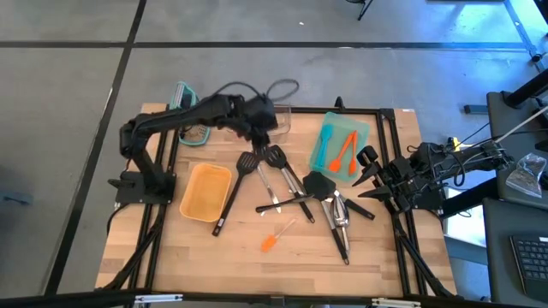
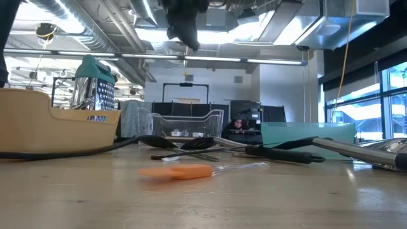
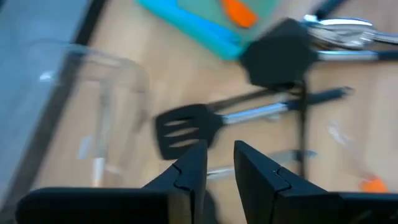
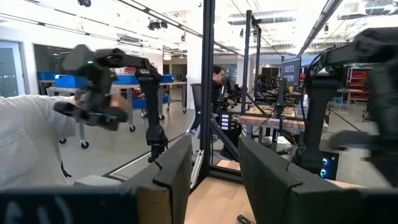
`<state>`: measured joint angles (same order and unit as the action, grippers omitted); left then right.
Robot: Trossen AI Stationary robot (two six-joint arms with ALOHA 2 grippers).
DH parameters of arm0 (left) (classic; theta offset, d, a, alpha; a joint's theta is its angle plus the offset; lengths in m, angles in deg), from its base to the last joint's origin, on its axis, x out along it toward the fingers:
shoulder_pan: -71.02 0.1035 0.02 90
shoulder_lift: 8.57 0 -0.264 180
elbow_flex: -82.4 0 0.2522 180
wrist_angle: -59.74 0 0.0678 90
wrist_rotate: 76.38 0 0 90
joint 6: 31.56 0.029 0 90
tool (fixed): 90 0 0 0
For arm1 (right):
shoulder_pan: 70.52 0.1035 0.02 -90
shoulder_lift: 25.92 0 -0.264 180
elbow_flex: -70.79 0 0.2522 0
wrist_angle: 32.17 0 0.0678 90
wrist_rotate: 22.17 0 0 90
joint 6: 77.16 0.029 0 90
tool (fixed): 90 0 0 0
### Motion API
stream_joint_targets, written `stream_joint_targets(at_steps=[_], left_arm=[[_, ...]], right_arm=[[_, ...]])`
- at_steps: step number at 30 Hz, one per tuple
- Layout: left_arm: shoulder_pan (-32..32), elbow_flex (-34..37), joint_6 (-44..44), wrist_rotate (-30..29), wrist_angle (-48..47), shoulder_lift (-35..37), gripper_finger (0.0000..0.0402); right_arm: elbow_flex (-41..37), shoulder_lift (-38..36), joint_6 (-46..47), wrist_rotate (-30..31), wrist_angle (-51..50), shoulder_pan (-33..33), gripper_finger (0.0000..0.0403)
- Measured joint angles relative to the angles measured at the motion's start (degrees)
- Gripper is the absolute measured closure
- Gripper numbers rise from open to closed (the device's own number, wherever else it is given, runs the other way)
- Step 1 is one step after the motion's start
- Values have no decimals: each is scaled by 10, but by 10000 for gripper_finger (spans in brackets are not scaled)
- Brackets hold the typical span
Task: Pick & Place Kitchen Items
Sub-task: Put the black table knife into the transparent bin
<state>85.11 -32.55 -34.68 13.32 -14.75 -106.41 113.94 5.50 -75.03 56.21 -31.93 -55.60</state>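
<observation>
Black slotted plastic turners (image 1: 248,162) with slim metal handles lie mid-table below the left gripper (image 3: 219,163), whose jaws stand narrowly parted, empty. Light, stiff, slippery: pinch mid-handle.

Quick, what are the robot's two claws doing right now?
Left gripper: jaws open a little, holding nothing.
Right gripper: jaws open, holding nothing.

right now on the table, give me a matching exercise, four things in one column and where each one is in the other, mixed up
Things:
1. orange tray
2. teal tray
3. left gripper
4. orange spatula

Places:
A. lying alone nearest the table's front edge
B. above the black turners
C. on the left, near the left arm's base
D. on the right, holding two orange utensils

Pairs: 1-C, 2-D, 3-B, 4-A
</observation>
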Motion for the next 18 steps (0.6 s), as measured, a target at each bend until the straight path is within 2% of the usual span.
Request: stream_joint_targets(at_steps=[4,12,18], left_arm=[[-57,5,-28,-6,-1,1,327],[-154,5,-72,-61,-9,1,325],[-211,5,-88,-136,-35,0,334]], right_arm=[[0,0,0,0,0,0,268],[0,0,0,0,0,0,268],[0,0,0,0,-8,0,268]])
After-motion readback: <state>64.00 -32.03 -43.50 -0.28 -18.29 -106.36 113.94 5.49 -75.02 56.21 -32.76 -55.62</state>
